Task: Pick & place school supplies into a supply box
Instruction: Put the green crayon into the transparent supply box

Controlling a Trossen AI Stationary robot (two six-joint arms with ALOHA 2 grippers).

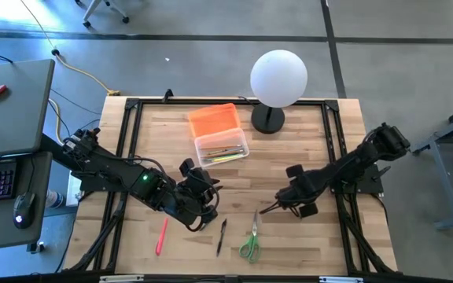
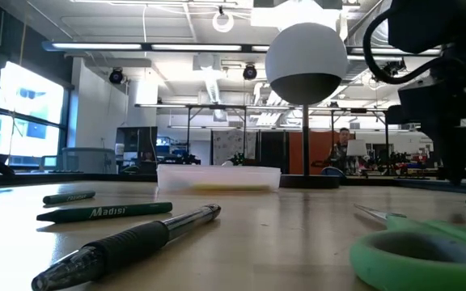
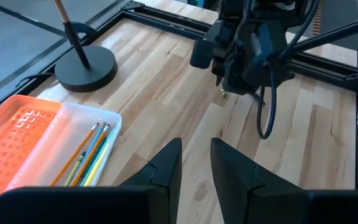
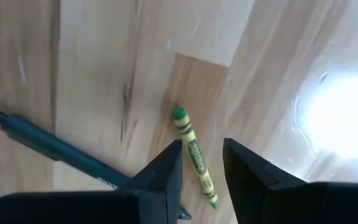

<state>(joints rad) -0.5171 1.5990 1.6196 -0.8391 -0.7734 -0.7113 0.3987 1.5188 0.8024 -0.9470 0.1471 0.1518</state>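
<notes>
The clear supply box (image 1: 222, 148) holds several pencils (image 3: 87, 155), and its orange lid (image 1: 214, 120) lies against its far side. A pink-red marker (image 1: 162, 236), a black pen (image 1: 222, 235) and green-handled scissors (image 1: 250, 244) lie near the table's near edge. My right gripper (image 4: 201, 165) is open, pointing down over a green-and-yellow crayon (image 4: 193, 149) that lies between its fingers. A dark pen (image 4: 55, 149) lies beside it. My left gripper (image 3: 196, 163) is open and empty, near side of the box (image 3: 73, 137).
A white globe lamp (image 1: 278, 77) stands on its black base (image 1: 267, 119) at the far edge, right of the box. In the low view, green pencils (image 2: 103, 212) and a black pen (image 2: 128, 242) lie close by. A black frame (image 1: 126, 157) borders the table.
</notes>
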